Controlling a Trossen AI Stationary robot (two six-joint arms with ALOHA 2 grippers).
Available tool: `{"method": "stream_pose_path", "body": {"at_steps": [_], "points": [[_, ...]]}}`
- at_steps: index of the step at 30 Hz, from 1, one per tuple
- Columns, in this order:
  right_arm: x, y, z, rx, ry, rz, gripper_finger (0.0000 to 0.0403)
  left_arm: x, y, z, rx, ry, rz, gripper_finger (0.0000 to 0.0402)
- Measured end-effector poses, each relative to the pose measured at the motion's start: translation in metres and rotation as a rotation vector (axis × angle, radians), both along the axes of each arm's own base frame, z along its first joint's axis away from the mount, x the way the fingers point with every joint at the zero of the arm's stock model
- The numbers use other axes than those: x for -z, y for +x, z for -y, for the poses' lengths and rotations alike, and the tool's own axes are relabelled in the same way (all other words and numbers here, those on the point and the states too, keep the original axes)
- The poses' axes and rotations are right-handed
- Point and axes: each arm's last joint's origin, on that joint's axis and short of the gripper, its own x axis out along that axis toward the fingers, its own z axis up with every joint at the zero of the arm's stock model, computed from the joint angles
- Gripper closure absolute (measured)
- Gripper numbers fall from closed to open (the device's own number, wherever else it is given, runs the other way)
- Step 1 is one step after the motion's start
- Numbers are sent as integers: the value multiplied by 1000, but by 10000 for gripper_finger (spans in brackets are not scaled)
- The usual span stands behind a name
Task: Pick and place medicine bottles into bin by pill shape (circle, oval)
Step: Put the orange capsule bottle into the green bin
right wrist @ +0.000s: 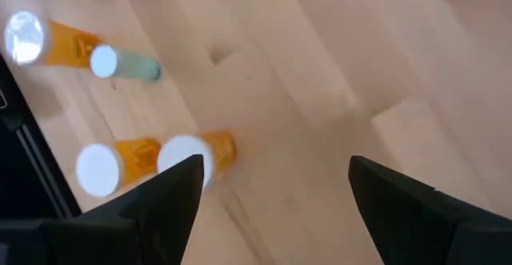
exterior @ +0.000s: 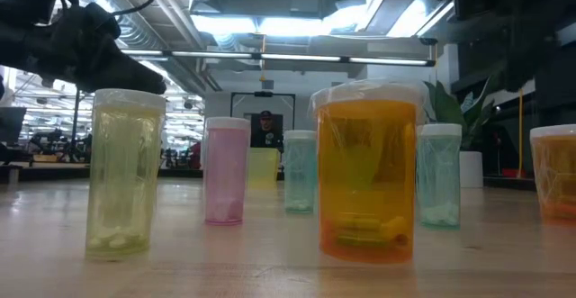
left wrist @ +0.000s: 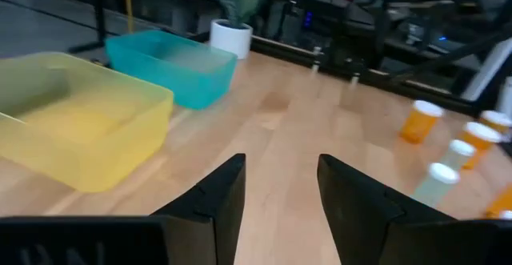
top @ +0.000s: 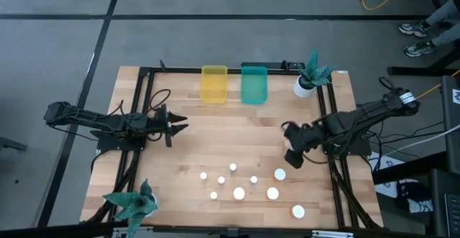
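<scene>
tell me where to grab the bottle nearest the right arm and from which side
Take the bottle around its body just under the white cap, coming straight down from above. It stands upright with bare table around it, and the right pincer hangs open close beside it. This is a judgement; the wide body may need the jaws fully open.

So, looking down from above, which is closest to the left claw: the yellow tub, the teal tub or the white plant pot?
From the left gripper, in the high view:
1. Yellow tub, nearest, at the table's far edge.
2. Teal tub, next, beside the yellow one.
3. White plant pot, farthest, near the far right corner.
</scene>
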Motion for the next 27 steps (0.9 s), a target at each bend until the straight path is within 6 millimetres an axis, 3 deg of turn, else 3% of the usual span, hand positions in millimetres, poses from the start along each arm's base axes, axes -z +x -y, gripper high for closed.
{"method": "stream_pose_path", "body": {"at_steps": [18,27], "points": [[30,-27,-90,-28,67,-149,89,0,0,-1,-17,40,-11,252],[44,-23,-95,-43,-12,-170,89,0,0,-1,-16,40,-11,252]]}}
